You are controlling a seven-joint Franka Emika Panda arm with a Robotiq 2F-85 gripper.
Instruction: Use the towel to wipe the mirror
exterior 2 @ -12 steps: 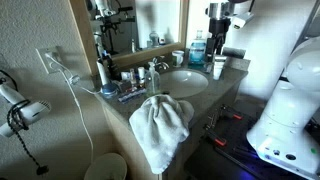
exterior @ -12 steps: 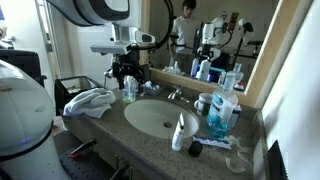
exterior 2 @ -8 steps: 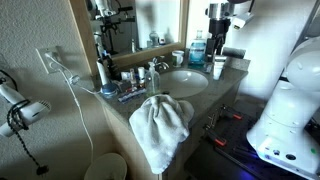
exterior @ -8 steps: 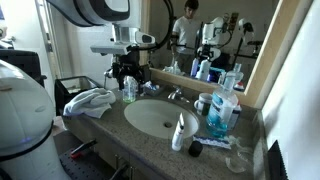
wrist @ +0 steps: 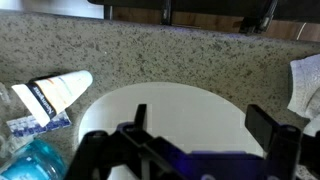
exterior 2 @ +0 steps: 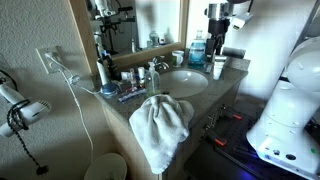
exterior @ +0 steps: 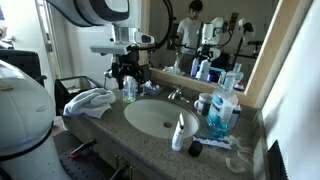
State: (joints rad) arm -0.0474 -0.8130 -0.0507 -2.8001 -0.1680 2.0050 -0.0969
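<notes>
The towel [exterior: 90, 101], a crumpled white cloth, lies at the end of the granite counter and hangs over its edge [exterior 2: 160, 125]. In the wrist view only its corner [wrist: 305, 85] shows at the right margin. The mirror [exterior: 215, 30] with its light wooden frame [exterior 2: 150, 55] fills the wall behind the counter. My gripper [exterior: 125, 72] hovers above the sink basin, apart from the towel. In the wrist view the gripper [wrist: 200, 125] is open over the white basin [wrist: 170, 105], with nothing between its fingers.
A white squeeze tube [exterior: 179, 132] and blue bottles [exterior: 222, 110] stand beside the sink, with a faucet [exterior: 176, 95] behind it. Small toiletries [exterior 2: 135, 85] crowd the counter's back. A hair dryer [exterior 2: 15, 110] hangs on the wall. The white robot base [exterior: 25, 120] stands close to the counter.
The arm, gripper and towel have not moved. Only the person reflected in the mirror has shifted slightly to the right.
</notes>
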